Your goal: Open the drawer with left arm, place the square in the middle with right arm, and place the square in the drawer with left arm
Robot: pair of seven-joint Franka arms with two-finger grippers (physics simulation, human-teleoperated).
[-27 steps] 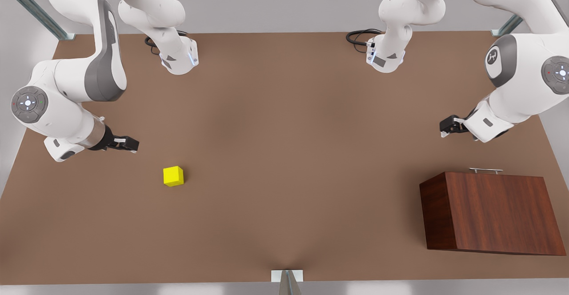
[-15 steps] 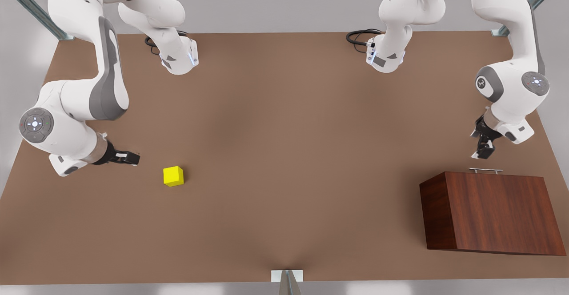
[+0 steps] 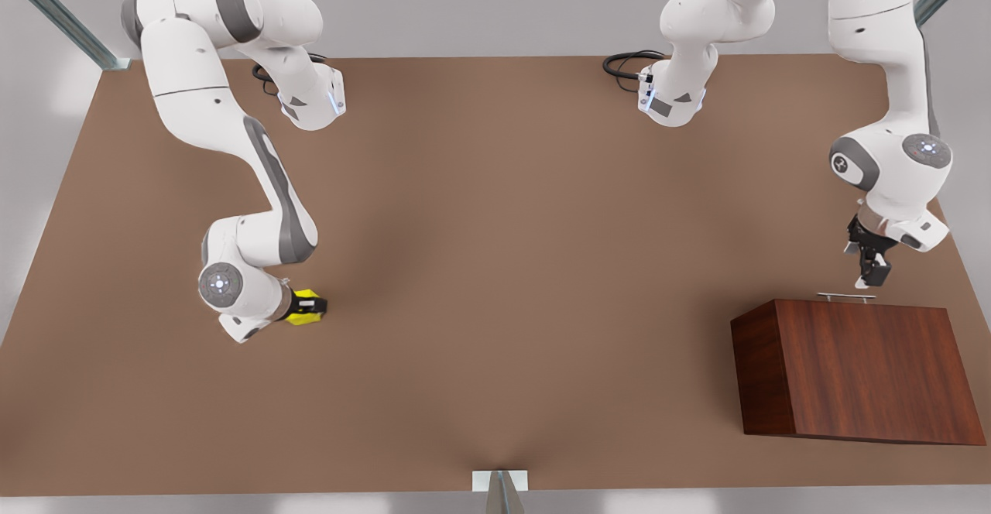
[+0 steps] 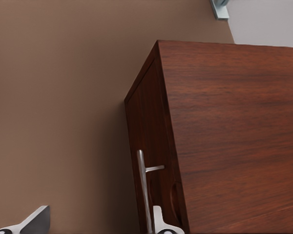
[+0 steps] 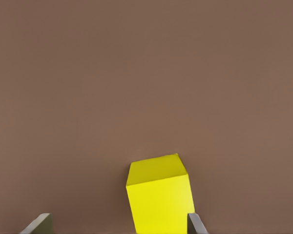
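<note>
Both grippers at their targets

The left gripper, fingers apart, hangs just beside the drawer handle; the right gripper, fingers apart, straddles the square on the table.

Our right arm reaches out low over the table on the front view's left, elbow bent, wrist turned down. Its gripper sits at the table surface with fingers spread wide apart. Our left arm stands on the front view's right, forearm hanging steeply down. Its gripper points downward, fingers parted, one tip well to one side and the other close by the wrist's centre line.
</note>
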